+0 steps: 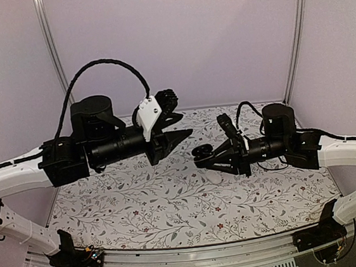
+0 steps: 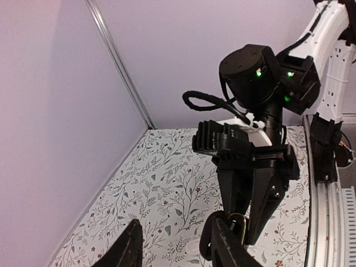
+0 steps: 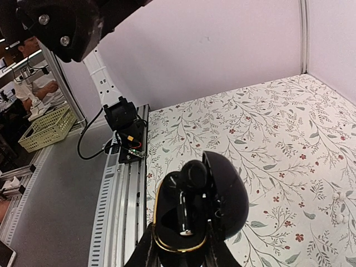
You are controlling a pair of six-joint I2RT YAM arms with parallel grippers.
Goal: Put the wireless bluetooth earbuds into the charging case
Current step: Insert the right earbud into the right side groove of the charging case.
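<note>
- Overhead, we see both arms raised above the floral table (image 1: 173,204), their tools facing each other near its far middle and close together.
- Right gripper (image 1: 204,155): clenched on the charging case (image 3: 178,225), a black shell with a gold rim, held clear of the table on the right side of the scene. Its lid (image 3: 231,194) stands open.
- Wireless bluetooth earbuds: one dark, rounded piece (image 3: 193,174) sits in the open case, at the upper well. We cannot tell whether the second is seated below it; that area is too dark to read.
- Left gripper (image 1: 185,124): jaws parted, with nothing between them. In its own wrist view the two fingers (image 2: 129,249) frame bare table, and the case's gold rim shows just beyond the right-hand finger.
- Step in hand, as we judge it: loading the case, with the right arm serving as a fixture and the left arm doing the placing. With one earbud visible inside and the left jaws empty, the task looks at least half done.
- Next move, as we judge it: if a bud is unseated, the left arm must fetch it and align it over the free well. Otherwise a light press and closing the lid are needed, while the right grasp holds the case steady.
</note>
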